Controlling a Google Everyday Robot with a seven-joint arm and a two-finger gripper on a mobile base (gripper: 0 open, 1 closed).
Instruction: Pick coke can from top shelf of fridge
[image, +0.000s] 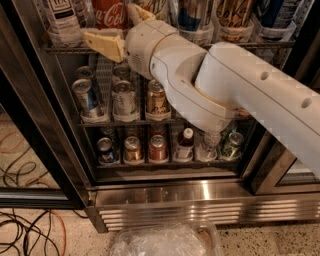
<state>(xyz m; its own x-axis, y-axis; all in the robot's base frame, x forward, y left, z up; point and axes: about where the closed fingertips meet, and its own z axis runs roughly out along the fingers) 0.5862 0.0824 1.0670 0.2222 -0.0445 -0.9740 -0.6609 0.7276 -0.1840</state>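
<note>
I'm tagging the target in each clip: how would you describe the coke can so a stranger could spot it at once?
In the fridge, look along the top shelf toward its left end. The coke can stands there between the spread tan fingers of the end effector, right of a white-labelled bottle. It is the only red can with white script on that shelf.

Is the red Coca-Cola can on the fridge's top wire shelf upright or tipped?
Upright: the red Coca-Cola can stands on the grey wire top shelf, script level. The two-finger gripper, open, is in front of it.
</note>
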